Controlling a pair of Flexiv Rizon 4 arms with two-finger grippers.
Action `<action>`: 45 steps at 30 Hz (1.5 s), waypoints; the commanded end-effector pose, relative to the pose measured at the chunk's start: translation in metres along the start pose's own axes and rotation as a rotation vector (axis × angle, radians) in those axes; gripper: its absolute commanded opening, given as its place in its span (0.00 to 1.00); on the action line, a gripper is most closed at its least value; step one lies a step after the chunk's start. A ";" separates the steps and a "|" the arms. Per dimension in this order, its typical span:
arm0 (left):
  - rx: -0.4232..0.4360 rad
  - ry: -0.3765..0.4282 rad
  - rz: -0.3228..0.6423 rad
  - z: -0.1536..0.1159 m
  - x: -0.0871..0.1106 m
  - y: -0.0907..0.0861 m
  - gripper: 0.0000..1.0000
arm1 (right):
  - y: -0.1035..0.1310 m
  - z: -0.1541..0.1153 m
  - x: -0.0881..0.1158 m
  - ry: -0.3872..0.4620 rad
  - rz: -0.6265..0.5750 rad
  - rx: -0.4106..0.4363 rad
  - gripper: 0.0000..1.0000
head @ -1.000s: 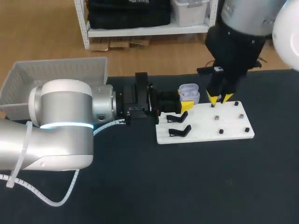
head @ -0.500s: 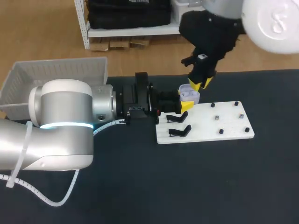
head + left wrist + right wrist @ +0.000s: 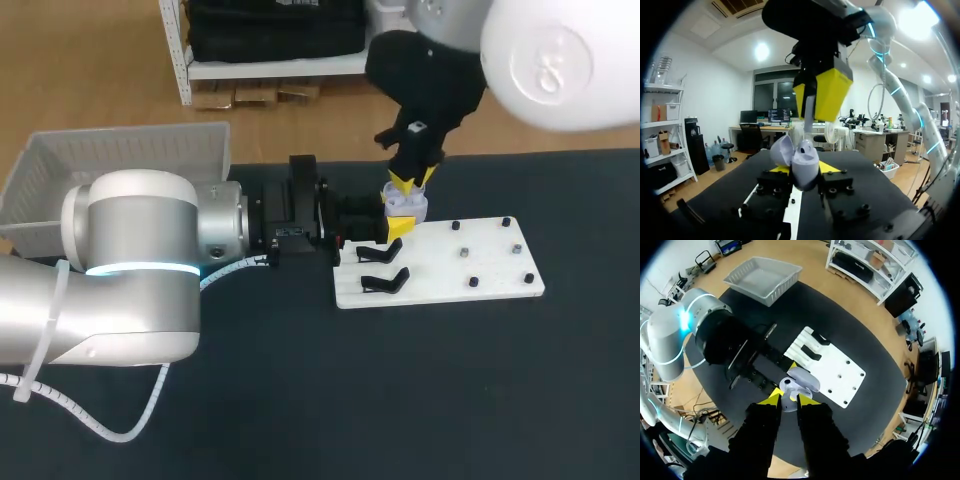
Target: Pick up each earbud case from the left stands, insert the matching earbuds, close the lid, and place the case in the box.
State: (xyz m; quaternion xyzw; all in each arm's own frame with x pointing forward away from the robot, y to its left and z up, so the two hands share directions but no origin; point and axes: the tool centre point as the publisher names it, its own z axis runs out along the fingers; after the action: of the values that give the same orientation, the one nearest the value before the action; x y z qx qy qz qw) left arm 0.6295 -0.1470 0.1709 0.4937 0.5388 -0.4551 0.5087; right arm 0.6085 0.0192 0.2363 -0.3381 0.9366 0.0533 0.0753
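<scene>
Your right gripper point(image 3: 410, 183) has swung off white board point(image 3: 440, 265) pegs. Now over board's far-left corner, pinching earbud point(image 3: 809, 114) above open case point(image 3: 408, 205). Left gripper point(image 3: 801, 172) clamps case there. Insertion likely next.

The head view looks down from high behind the robot on the whole worktop point(image 3: 300, 400), with the left arm point(image 3: 130, 270) and right arm point(image 3: 540, 60) entering from its sides. The left wrist view sits low, almost level with the worktop, facing along the left pincer point(image 3: 802, 172). The case point(image 3: 802, 159) clamped there is very near, and the right pincer point(image 3: 816, 100), pinching an earbud point(image 3: 809, 112), hangs above it. The right wrist view faces straight down from higher up. All three share the case and both pincers; the head and right wrist views also share the board point(image 3: 450, 275).
</scene>
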 end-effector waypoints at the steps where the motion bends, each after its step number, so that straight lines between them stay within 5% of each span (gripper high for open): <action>1: -0.011 -0.007 0.004 0.001 0.002 -0.002 0.00 | 0.001 0.003 0.003 -0.006 -0.004 0.004 0.00; 45: -0.011 -0.007 0.004 0.001 0.002 -0.002 0.00 | -0.002 0.024 -0.007 0.024 -0.035 0.026 0.00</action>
State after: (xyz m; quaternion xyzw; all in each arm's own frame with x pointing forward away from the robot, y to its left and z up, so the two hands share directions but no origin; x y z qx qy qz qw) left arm 0.6295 -0.1469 0.1707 0.4937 0.5389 -0.4551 0.5086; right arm 0.6159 0.0257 0.2150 -0.3537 0.9320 0.0356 0.0711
